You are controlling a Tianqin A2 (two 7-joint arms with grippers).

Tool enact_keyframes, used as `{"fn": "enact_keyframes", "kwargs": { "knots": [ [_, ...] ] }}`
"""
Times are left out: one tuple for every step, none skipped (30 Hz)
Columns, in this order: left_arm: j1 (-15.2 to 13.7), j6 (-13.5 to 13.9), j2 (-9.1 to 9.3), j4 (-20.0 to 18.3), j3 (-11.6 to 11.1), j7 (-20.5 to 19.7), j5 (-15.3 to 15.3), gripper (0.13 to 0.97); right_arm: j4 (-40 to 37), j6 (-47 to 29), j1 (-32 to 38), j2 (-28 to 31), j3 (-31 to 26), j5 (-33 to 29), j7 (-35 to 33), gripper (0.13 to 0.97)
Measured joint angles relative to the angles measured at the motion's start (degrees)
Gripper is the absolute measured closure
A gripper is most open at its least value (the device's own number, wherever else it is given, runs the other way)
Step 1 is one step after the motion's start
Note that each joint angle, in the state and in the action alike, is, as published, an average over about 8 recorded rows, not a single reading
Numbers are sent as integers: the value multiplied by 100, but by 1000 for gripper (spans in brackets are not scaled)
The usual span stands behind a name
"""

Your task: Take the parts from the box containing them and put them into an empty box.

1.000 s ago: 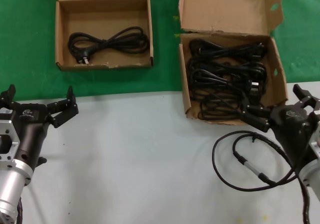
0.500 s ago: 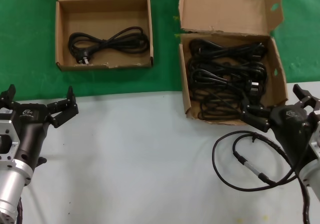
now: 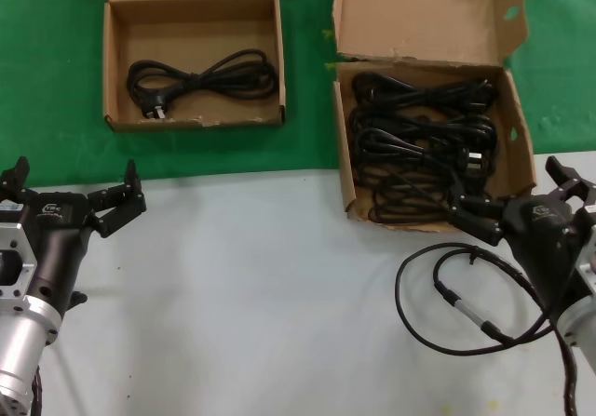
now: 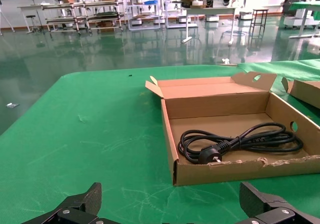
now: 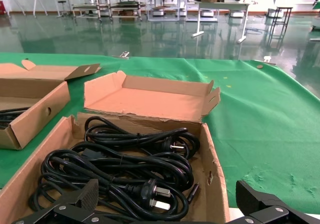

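The box with the tall notched lid (image 3: pixel 343 155) stands at the far right and holds several coiled black power cords (image 3: pixel 419 141). The right wrist view shows the cords (image 5: pixel 120 169) with a plug's metal pins, inside the box wall (image 5: pixel 212 169). The low-walled box with the frayed rim (image 3: pixel 116 123) stands at the far left and holds one coiled cord (image 3: pixel 200 79), which also shows in the left wrist view (image 4: pixel 235 143). My right gripper (image 3: pixel 505 185) is open and empty just before the full box's front edge. My left gripper (image 3: pixel 74 169) is open and empty, in front of the low box.
A thin black cable with a silver inline connector (image 3: pixel 447 295) loops on the white table by my right arm. The low box rests on green cloth (image 3: pixel 56 81) beyond the white surface (image 3: pixel 261 295), and the full box straddles the cloth's edge. The tall lid (image 3: pixel 419 16) stands behind the cords.
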Motion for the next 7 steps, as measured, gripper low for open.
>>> {"fn": "enact_keyframes", "kwargs": {
  "knots": [
    [0, 0, 0, 0, 0, 0, 0, 132, 0, 0, 0, 0, 0, 0, 0, 129],
    [0, 0, 0, 0, 0, 0, 0, 132, 0, 0, 0, 0, 0, 0, 0, 129],
    [0, 0, 0, 0, 0, 0, 0, 132, 0, 0, 0, 0, 0, 0, 0, 129],
    [0, 0, 0, 0, 0, 0, 0, 132, 0, 0, 0, 0, 0, 0, 0, 129],
    [0, 0, 0, 0, 0, 0, 0, 132, 0, 0, 0, 0, 0, 0, 0, 129],
    [0, 0, 0, 0, 0, 0, 0, 132, 0, 0, 0, 0, 0, 0, 0, 129],
    [0, 0, 0, 0, 0, 0, 0, 132, 0, 0, 0, 0, 0, 0, 0, 129]
  ]
}}
